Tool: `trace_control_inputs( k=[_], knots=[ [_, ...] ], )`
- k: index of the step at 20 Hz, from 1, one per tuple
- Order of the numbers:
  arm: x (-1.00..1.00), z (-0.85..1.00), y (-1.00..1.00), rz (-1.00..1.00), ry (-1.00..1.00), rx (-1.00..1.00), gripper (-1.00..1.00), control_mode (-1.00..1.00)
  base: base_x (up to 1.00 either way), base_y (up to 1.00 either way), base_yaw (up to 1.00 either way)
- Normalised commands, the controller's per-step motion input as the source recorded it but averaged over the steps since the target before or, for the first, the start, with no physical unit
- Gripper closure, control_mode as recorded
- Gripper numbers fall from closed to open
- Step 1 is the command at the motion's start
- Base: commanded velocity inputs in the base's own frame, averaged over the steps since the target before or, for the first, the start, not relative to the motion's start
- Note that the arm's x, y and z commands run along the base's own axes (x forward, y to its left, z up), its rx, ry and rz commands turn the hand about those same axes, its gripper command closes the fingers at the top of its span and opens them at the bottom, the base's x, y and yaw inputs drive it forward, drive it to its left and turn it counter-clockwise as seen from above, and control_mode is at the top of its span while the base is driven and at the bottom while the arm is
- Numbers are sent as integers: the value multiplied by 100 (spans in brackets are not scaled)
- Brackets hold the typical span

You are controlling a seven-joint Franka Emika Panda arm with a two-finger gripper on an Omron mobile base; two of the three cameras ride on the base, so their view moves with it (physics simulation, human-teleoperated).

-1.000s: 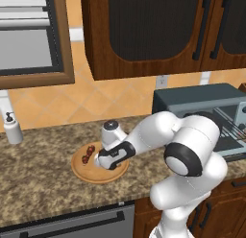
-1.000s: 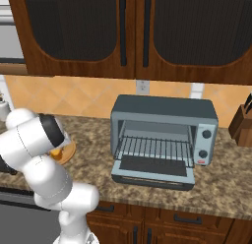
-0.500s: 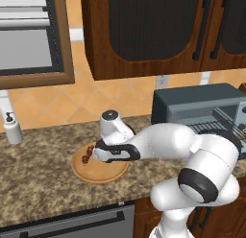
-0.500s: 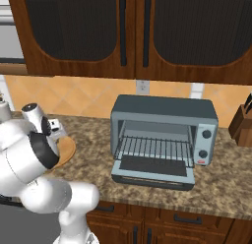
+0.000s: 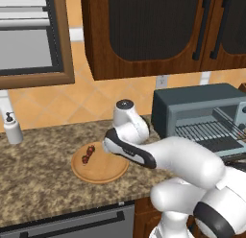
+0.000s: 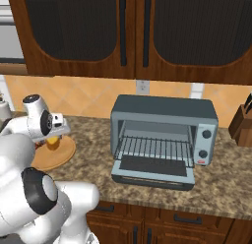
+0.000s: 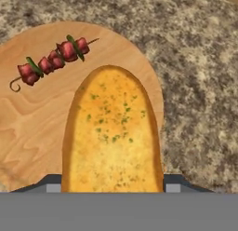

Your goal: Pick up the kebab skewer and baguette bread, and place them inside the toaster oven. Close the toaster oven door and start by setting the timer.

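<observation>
The wooden plate (image 5: pixel 98 170) lies on the tabletop (image 5: pixel 38 170), left of the toaster oven (image 6: pixel 162 135). On the plate, the kebab skewer (image 7: pixel 51 60) rests alone; the baguette bread (image 7: pixel 114 132) is held in the gripper. A soap bottle (image 5: pixel 12 129) stands far left.

One kebab skewer (image 7: pixel 51 61) lies on one round wooden plate (image 7: pixel 28 127), and one baguette bread is held in the gripper. One toaster oven (image 6: pixel 163 137) with two knobs (image 6: pixel 206 134), one soap bottle (image 5: pixel 12 130) and one knife block (image 6: pixel 243 124) stand on the surface.

Kitchen (simulated), wood cabinets (image 6: pixel 133 34), granite counter (image 6: pixel 216 184)
</observation>
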Motion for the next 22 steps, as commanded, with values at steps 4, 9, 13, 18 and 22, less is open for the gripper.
trace_control_inputs(
  k=[4, 9, 13, 18, 22],
  knots=[
    [-49, 46, -52, -10, 0, 8, 100, -100, 0, 0, 0],
    [-66, 26, -57, -14, 0, 12, 100, -100, 0, 0, 0],
    [-50, 22, -70, -13, 0, 11, 100, -100, 0, 0, 0],
    [-30, 32, -75, -14, 0, 11, 100, -100, 0, 0, 0],
    [-50, 28, -79, -14, 0, 12, 100, -100, 0, 0, 0]
  ],
)
